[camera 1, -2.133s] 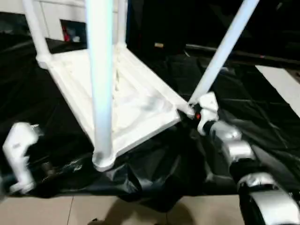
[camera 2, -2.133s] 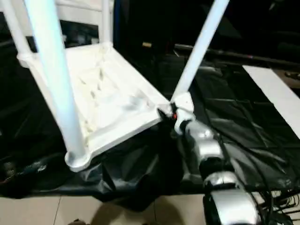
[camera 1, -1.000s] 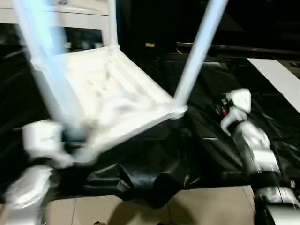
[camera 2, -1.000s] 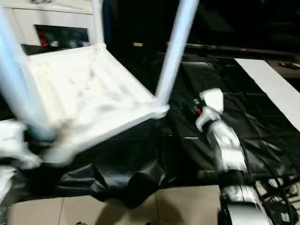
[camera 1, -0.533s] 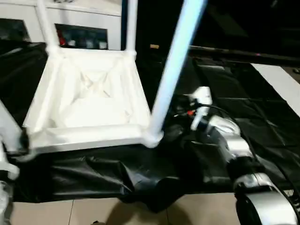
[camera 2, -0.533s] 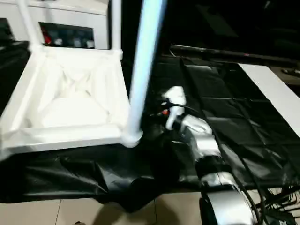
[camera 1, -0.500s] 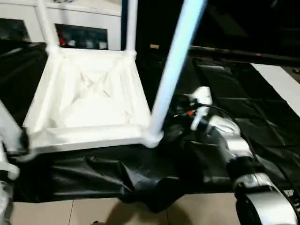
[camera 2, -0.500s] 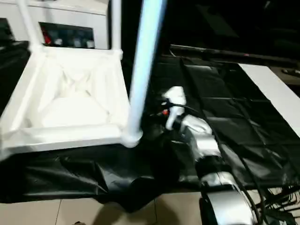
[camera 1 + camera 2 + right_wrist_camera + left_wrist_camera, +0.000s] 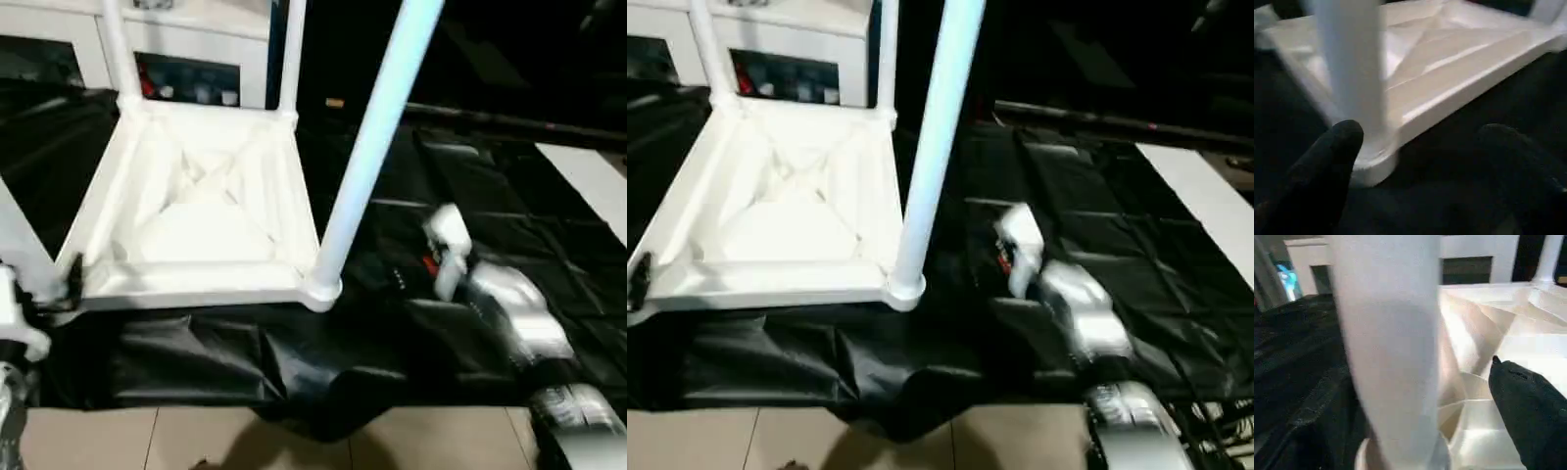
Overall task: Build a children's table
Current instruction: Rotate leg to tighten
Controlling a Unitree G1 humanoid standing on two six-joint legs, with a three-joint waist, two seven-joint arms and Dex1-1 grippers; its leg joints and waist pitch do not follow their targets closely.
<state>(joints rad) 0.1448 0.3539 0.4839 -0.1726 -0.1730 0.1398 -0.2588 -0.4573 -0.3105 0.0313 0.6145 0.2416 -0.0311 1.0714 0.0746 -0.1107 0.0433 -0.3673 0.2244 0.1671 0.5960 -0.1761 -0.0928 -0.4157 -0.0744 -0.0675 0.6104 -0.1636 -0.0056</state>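
Note:
The children's table lies upside down on a black sheet, its ribbed underside [image 9: 201, 211] facing up. Two far legs [image 9: 292, 54] stand in their corner sockets. The near right leg [image 9: 370, 147] rises from its socket [image 9: 321, 288]. My left gripper [image 9: 51, 286] is at the near left corner, open, with the near left leg [image 9: 1388, 347] close beside its black finger [image 9: 1530, 413] and a gap between them. Just right of the near right socket [image 9: 1371, 164], my right gripper [image 9: 1420, 132] is open with nothing between its fingers [image 9: 1327, 171]. Its white wrist [image 9: 446, 245] shows there too.
A white cabinet with glass doors [image 9: 186, 44] stands behind the table. The black sheet [image 9: 323, 362] is wrinkled and hangs over the front edge onto the tiled floor [image 9: 196, 441]. At the right are a white board [image 9: 588, 176] and cables [image 9: 1215, 421].
The tabletop has swung from slanted to square-on. My right gripper has drawn back to the right of the near right leg, and my left gripper has closed in on the near left corner.

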